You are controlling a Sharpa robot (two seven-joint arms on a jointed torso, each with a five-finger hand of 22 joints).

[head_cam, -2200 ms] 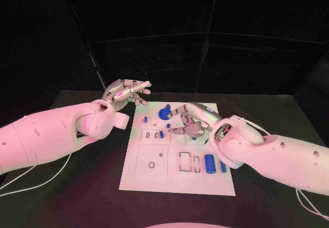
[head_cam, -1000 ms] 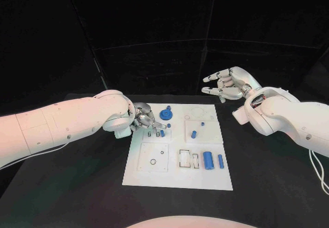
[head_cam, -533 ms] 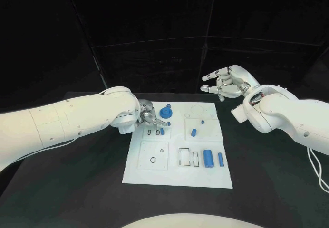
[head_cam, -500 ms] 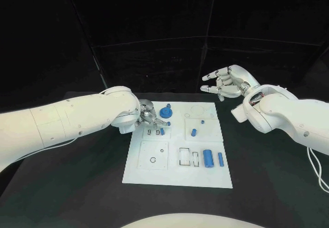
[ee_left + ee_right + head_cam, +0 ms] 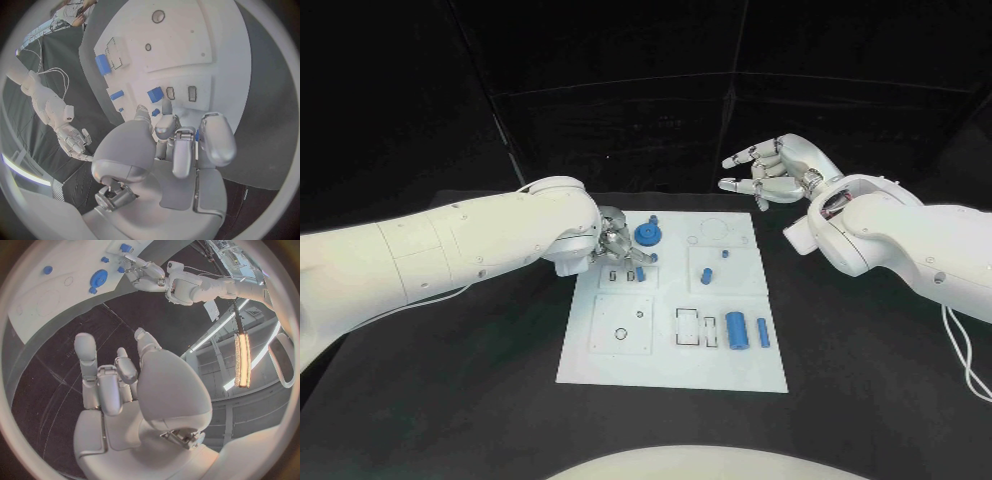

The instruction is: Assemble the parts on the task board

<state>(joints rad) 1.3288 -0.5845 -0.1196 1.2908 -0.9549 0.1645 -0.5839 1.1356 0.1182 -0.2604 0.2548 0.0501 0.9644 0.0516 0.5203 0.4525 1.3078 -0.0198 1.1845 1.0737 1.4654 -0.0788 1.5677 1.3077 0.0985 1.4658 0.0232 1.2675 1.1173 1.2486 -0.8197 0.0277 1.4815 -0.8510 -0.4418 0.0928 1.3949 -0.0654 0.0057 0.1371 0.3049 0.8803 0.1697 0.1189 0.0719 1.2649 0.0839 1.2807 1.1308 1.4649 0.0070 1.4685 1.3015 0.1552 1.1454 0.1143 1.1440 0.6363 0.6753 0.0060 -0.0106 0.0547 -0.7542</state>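
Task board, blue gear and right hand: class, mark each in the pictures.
task board (image 5: 661, 365), head view, bare near edge.
blue gear (image 5: 648, 237), head view, its disc.
right hand (image 5: 776, 170), head view, palm.

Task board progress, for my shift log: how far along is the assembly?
Partly done. A blue gear already sits on the task board. The left hand works at the small slots; whether it holds anything is unclear. The right hand hovers empty. Two blue cylinders lie loose.

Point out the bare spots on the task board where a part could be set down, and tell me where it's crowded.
Free: the near strip of the task board, below the large blue cylinder and the slim blue pin. Crowded: the far left corner, where the left hand sits over small slots beside the blue gear. The right hand is raised off the board.
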